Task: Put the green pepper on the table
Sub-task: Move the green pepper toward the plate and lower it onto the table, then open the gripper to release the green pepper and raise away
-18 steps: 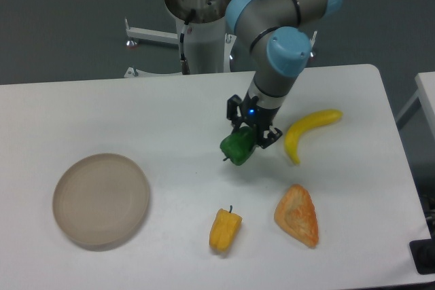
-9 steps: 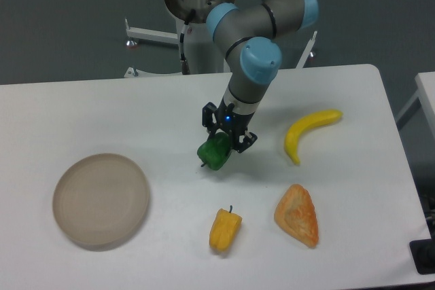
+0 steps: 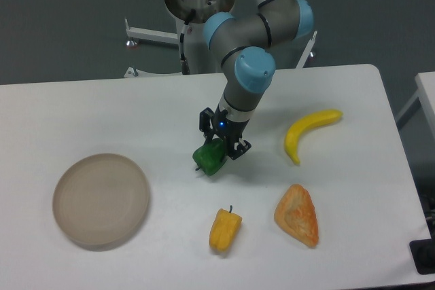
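- Under everything we see the table point(image 3: 102, 110), a broad white top carrying every other item.
- Over the table's middle our arm point(image 3: 248, 52) reaches down from its base at the far edge. Compared with a second ago it has swung leftward, away from the banana point(image 3: 309, 130) and toward the plate point(image 3: 102, 200).
- Left of the pepper and nearer the front edge, the plate sits round and beige. It is the only dish here, and nothing lies in it.
- Right of the pepper lies the banana, with an orange wedge point(image 3: 298, 214) in front of it. Neither has shifted.
- At the arm's tip the gripper point(image 3: 217, 149) stays clamped on the green pepper point(image 3: 208, 158), its fingers closed round the upper part.
- The pepper is now near the table's centre, between plate and banana. It sits lower than it did earlier, very close to the surface. We cannot tell whether it touches yet.
- We judge that the carry is nearly over. What remains is to settle the pepper on bare tabletop and let go.
- In front of the pepper lies a yellow pepper point(image 3: 224, 229), well apart from it, so the drop spot looks free.
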